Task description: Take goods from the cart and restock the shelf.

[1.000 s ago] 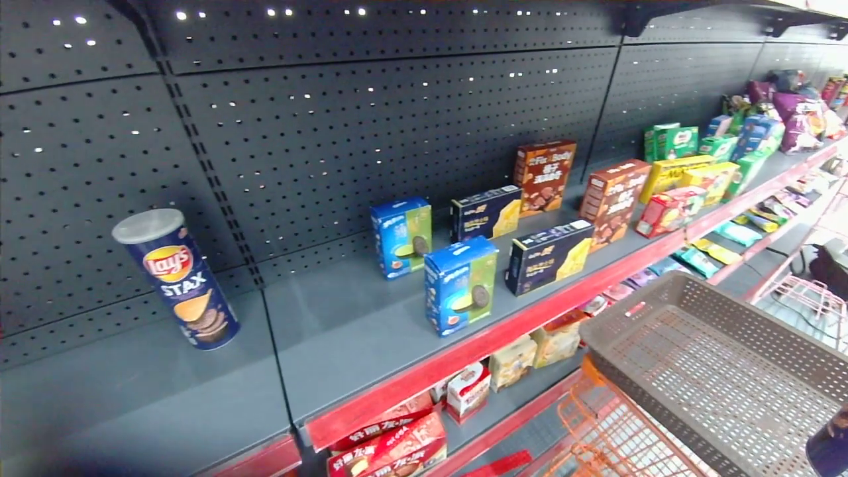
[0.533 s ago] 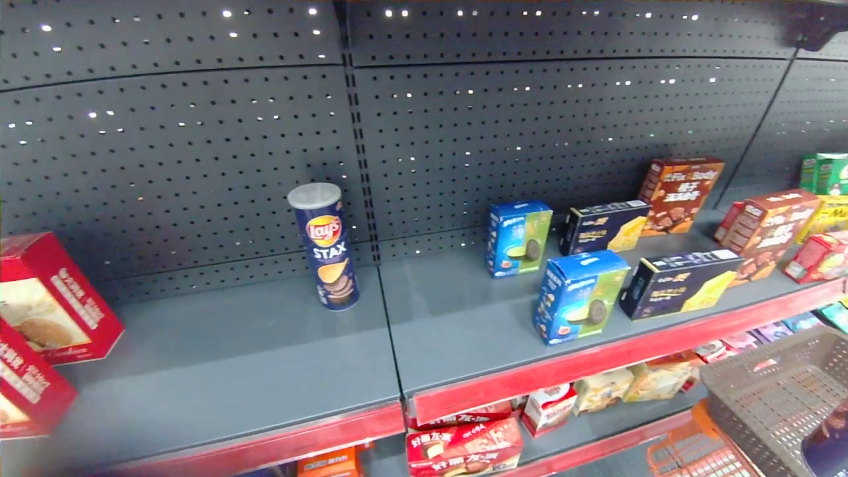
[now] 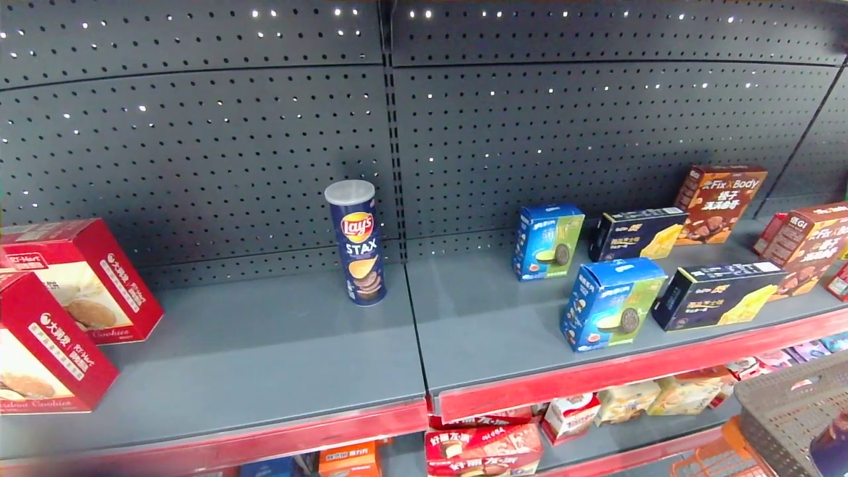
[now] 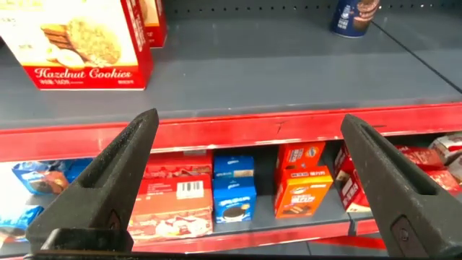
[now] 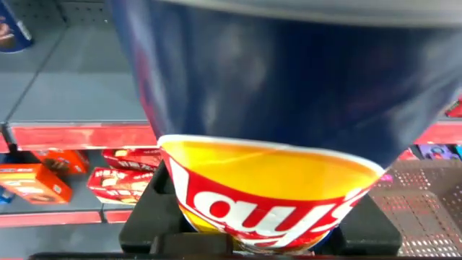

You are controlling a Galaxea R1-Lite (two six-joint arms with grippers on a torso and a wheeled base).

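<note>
The right gripper [image 5: 260,224] has its jaws pinching the held chip can [image 5: 289,87], a dark blue tube with a yellow band and a red-and-white emblem close to the jaws; it hangs in front of the shelf [image 3: 265,358], below the shelf's red front edge and near its right end, just beside the grey basket [image 3: 788,404] that sits on the orange cart [image 3: 709,460]. The left gripper [image 4: 249,123] has its jaws spread wide with nothing between them, and it faces the red front edge of the shelf.

A standing chip can [image 3: 358,242] of the same dark blue, with a pale grey lid, is upright at the shelf's back edge, just beside the seam between two shelf panels. Two red cookie boxes [image 3: 86,285] stand at the shelf's left end, one behind the other. On the right half stand blue-and-green boxes [image 3: 613,305], navy boxes [image 3: 719,295] and brown boxes [image 3: 722,195], in a front and a back row. Red and orange packs [image 3: 483,447] lie on the lower shelf board.
</note>
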